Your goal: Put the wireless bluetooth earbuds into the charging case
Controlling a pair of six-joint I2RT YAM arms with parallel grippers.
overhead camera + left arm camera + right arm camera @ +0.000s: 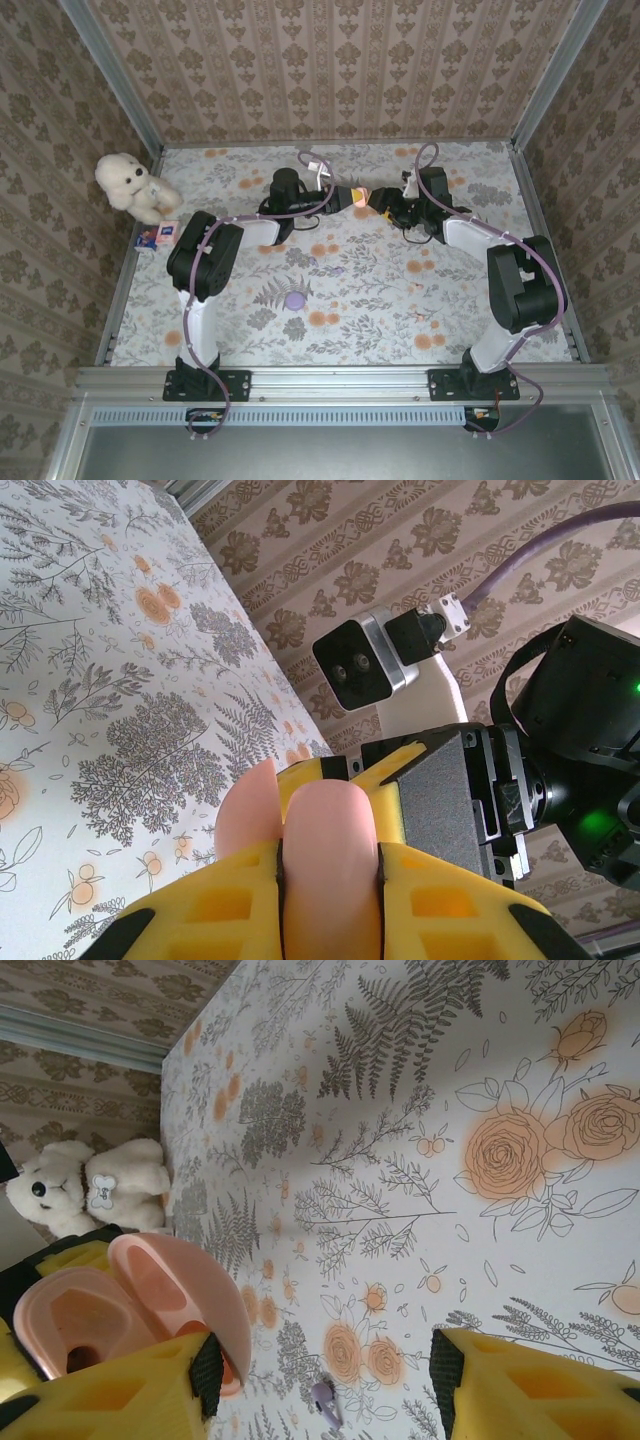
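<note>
left gripper (pixel 330 890) clenched on the pale pink round plastic charging case (pixel 322 815). lid swung open, case held up off the floral printed cloth (pixel 460 300), upper centre of the overhead view.

right gripper (pixel 328 1365): jaws parted, nothing between them. one finger sits just beside the open case at lower left of the right wrist frame. touching or not, cannot tell.

lilac bean-sized plastic earbud (pixel 325 1402) lies loose on the cloth, bottom centre of the right wrist frame, under the gap between the right jaws. overhead it is a speck near frame centre, well apart from both grippers, toward the arm bases. long axis looks roughly up-down in the wrist frame, too small to be sure. pale pinkish earbud not made out.

judgement: right arm is the free one, so the pickup falls to it. it must drop and draw back toward the bases.

pose: left arm bent at the elbow, reaching in from the left, case wells turned toward the right gripper. right arm bent at the elbow, reaching in from the right.
</note>
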